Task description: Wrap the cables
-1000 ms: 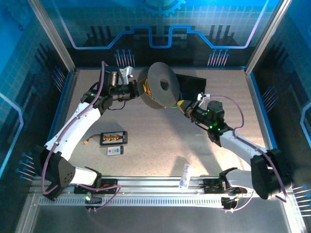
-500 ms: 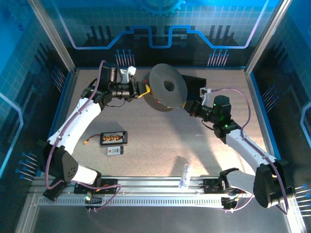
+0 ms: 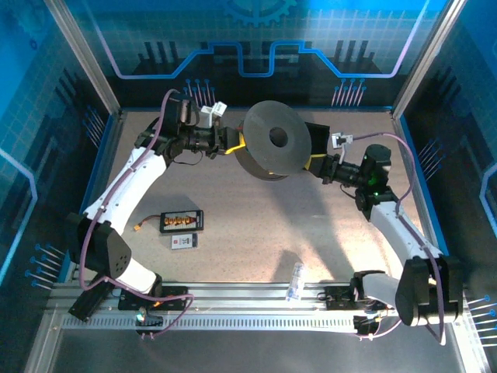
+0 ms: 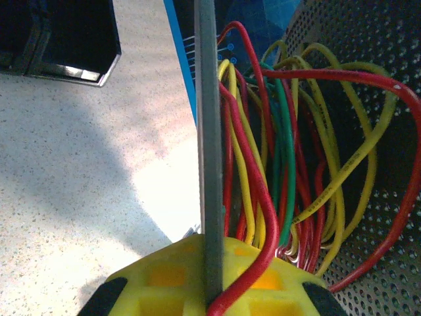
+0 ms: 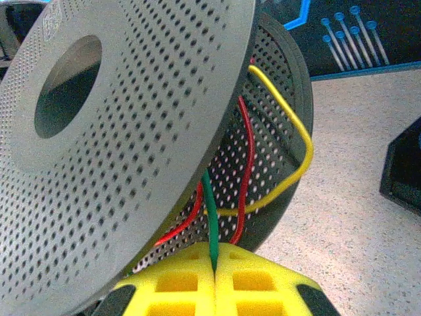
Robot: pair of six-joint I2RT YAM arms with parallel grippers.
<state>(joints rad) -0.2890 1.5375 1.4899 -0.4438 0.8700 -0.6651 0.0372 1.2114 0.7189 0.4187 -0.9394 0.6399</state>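
While the grey perforated spool (image 3: 273, 150) sits tilted between both arms at the back of the table (image 3: 233, 229), we see the cables (image 4: 287, 151), red, yellow and green, looped loosely between its two discs. Our left gripper (image 4: 210, 291) is clamped tight on the rim of one disc, with a red cable (image 4: 262, 204) running into the same seam. Our right gripper (image 5: 215, 273) is pinched closed on a green cable (image 5: 209, 210) that rises into the spool.

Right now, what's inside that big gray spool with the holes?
Between the two perforated discs of the spool hang loose red, yellow and green cables. The discs cover its core and where the cables end.
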